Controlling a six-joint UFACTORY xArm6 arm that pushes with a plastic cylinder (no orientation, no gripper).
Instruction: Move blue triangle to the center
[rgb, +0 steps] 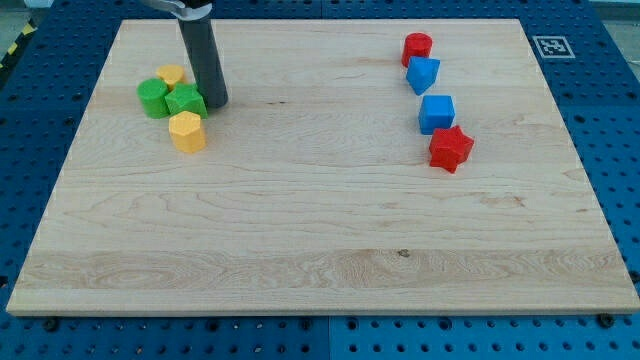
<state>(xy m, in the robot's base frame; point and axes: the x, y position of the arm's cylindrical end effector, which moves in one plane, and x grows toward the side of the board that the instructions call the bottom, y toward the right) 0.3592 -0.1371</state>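
Note:
The blue triangle (422, 74) lies near the view's top right on the wooden board (320, 250), just below a red cylinder (417, 47) and above a blue cube (436, 113). A red star (451, 148) sits below the cube. My tip (215, 103) stands far off at the view's top left, touching the right side of a green star (186, 100).
At the top left, a green cylinder (153, 97), a small yellow block (171, 75) and a yellow hexagon (187, 131) cluster round the green star. A black-and-white marker (551, 46) sits at the board's top right corner.

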